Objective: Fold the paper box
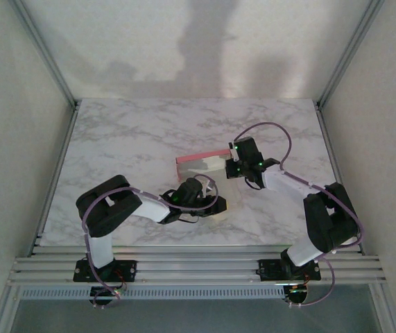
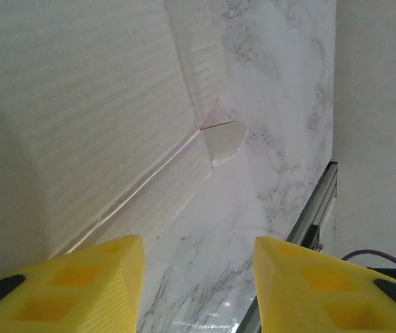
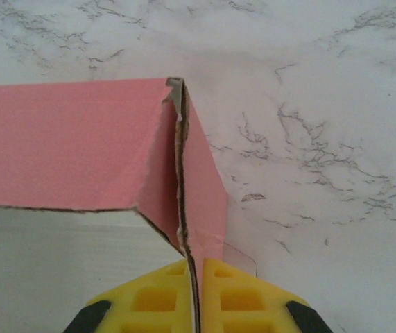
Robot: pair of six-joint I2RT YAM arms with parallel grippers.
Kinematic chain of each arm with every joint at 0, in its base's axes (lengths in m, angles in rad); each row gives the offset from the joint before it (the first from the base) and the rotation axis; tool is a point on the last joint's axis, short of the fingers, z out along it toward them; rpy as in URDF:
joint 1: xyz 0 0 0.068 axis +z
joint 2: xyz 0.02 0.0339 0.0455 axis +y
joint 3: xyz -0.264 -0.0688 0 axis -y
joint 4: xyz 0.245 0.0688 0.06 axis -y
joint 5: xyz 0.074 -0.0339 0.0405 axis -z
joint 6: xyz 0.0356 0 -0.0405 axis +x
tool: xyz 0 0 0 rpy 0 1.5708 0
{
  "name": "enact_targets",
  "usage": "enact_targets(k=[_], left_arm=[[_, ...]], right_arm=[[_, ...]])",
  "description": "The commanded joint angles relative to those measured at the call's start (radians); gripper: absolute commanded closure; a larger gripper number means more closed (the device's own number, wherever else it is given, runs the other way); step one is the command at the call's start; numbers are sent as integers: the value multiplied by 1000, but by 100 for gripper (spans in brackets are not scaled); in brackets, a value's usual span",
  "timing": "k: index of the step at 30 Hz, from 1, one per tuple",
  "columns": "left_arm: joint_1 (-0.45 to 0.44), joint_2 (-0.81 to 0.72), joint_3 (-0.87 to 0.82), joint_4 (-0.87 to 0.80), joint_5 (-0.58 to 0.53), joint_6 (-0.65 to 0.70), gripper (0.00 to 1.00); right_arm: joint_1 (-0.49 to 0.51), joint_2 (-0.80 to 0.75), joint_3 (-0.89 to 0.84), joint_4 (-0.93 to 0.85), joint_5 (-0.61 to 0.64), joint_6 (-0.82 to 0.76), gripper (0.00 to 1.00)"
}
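While the right gripper [image 3: 195,295] pinches the paper box [image 3: 66,142] at its corner seam, a tug could tear it; the left gripper [image 2: 198,277] hangs half-open, empty, beside the box

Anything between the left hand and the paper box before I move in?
Nothing visible. The open left hand sits beside the off-white side of the paper box, over bare table. The right hand is shut on its pink edge.

White marble table [image 1: 114,139]; partly folded paper box [image 1: 203,157] resting mid-table.
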Motion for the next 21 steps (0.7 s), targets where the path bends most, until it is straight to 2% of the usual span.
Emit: enact_targets(k=[1,14,21], left_arm=[[-9,15,-10,25,-6,-14,54],[-15,7,-25,40,-15,-28,54],[-7,-74,-21,4,-21,-15,52]], right_arm=[[21,24,-36,-19,-16,33,94],[41,60,-60,-13,42,24,95],[60,68,-82,17,45,15,95]])
